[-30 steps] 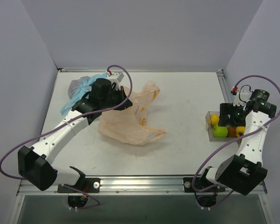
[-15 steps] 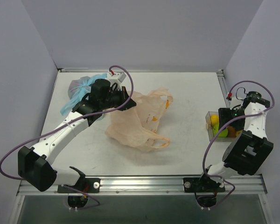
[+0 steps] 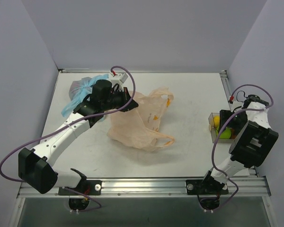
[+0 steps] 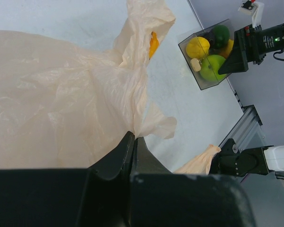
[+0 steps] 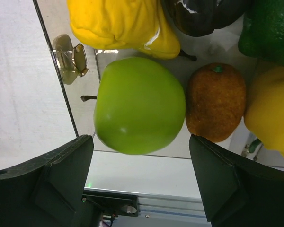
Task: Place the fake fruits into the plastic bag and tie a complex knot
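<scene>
**Top view, left to right.** At upper left, a clear bag with light-blue tied handles [image 3: 83,87] lies on the matt white table [image 3: 189,94]. Just right of it, the left gripper [image 3: 128,105] is clamped on a fold of the thin, crinkled, translucent peach-orange plastic bag [image 3: 139,125]. The bag spreads over the centre-left of the table, and one loop handle [image 3: 163,140] trails toward lower right. Near the right edge stands a small clear rigid box [image 3: 213,124] of fake fruits. The right gripper [image 3: 226,125] reaches into it, and its opening cannot be read from above.

**Left wrist view.** The black fingers [image 4: 123,151] meet with no gap, pinching the bag's film. A darker orange print [image 4: 153,43] shows through the wrinkled sheet.

**Right wrist view.** Only here are the box's contents clear:
- a smooth, glossy green apple [image 5: 139,104]
- a pebbled orange fruit [image 5: 215,101]
- a lumpy yellow fruit [image 5: 118,23]
- a dark green fruit [image 5: 270,28]

The right gripper stands wide, with its black fingers [image 5: 61,175] on either side of the apple's lower edge. Whether they touch it cannot be told.
</scene>
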Available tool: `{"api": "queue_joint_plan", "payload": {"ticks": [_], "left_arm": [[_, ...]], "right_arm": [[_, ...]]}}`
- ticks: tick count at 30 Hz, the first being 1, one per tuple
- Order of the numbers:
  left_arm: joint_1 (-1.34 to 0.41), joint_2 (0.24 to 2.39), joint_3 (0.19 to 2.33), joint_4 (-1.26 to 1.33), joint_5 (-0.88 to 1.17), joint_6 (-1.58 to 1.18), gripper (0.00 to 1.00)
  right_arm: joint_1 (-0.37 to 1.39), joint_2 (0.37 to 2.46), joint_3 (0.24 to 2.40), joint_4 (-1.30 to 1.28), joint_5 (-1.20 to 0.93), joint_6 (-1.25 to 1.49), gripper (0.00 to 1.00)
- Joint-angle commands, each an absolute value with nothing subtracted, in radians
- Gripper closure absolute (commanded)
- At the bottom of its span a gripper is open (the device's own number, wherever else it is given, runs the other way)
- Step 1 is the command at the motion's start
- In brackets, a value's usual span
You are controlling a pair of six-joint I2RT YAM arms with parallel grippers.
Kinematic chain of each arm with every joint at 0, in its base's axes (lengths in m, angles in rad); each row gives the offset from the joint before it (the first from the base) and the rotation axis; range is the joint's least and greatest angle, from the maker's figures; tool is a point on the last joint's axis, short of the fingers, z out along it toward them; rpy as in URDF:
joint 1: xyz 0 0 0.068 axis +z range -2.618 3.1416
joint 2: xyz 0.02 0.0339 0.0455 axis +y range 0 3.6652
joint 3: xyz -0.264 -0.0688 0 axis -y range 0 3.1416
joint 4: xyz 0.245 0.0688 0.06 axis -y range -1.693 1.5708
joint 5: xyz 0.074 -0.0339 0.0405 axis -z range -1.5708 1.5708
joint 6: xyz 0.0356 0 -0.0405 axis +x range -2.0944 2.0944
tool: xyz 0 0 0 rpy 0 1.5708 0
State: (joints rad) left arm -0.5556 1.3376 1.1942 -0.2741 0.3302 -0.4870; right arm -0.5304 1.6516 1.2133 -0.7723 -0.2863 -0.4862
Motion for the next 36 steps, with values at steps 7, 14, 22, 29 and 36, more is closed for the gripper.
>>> {"api": "queue_joint_plan", "payload": {"ticks": [7,14,22,29,36], "left_arm": [[-0.552,1.339,1.189,-0.212,0.341,-0.476,1.0],[-0.549,1.342,1.192,-0.216,0.348,-0.485,1.0],[-0.548,1.336,1.192,-0.218,0.351,-0.491,1.0],[-0.54,1.342,1.192,-0.209,0.383,-0.511,1.0],[-0.519,1.341,1.166,-0.14,0.483,-0.569,1.0]], "right_arm": [[-0.522,1.704,1.174,-0.756,-0.325,-0.437,0.16],[-0.532,1.695,1.18,-0.765,-0.333,-0.413,0.35],[-0.555,1.525,1.267,-0.853,-0.371,-0.43,0.56],[-0.517,1.45,1.408,-0.959,-0.59,-0.399,0.58],[-0.208,1.373,1.407,-0.803,-0.796,-0.149,0.59]]}}
